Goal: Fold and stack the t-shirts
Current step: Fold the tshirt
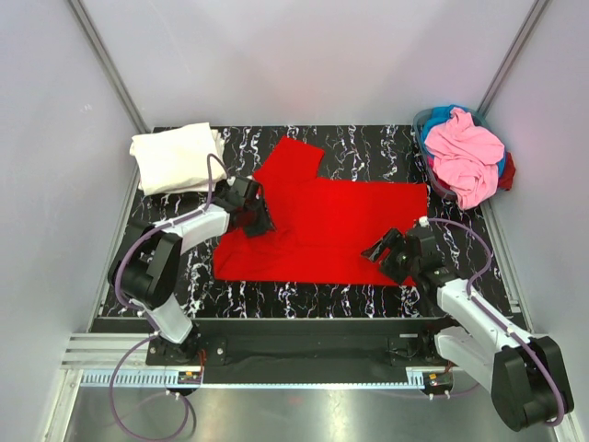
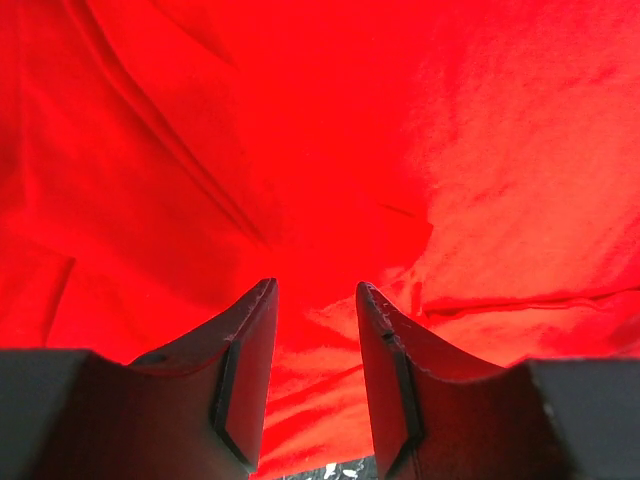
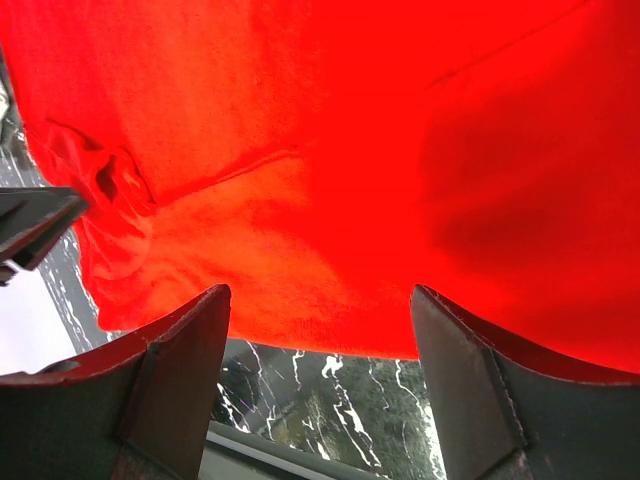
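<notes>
A red t-shirt (image 1: 322,221) lies spread on the black marbled table (image 1: 368,147), one sleeve pointing to the back. My left gripper (image 1: 261,225) is low over the shirt's left part, jaws a little apart, with only red cloth (image 2: 330,150) below and nothing pinched between the fingers (image 2: 250,370). My right gripper (image 1: 375,250) is wide open at the shirt's front right edge; in the right wrist view the shirt's hem (image 3: 320,330) runs between the fingers (image 3: 320,292), with red cloth under the fingertips. A folded white shirt (image 1: 175,157) lies at the back left.
A basket (image 1: 425,147) at the back right holds a heap of pink (image 1: 465,157) and blue clothes. Grey walls close in the table on the left, right and back. A metal rail (image 1: 276,378) runs along the front edge.
</notes>
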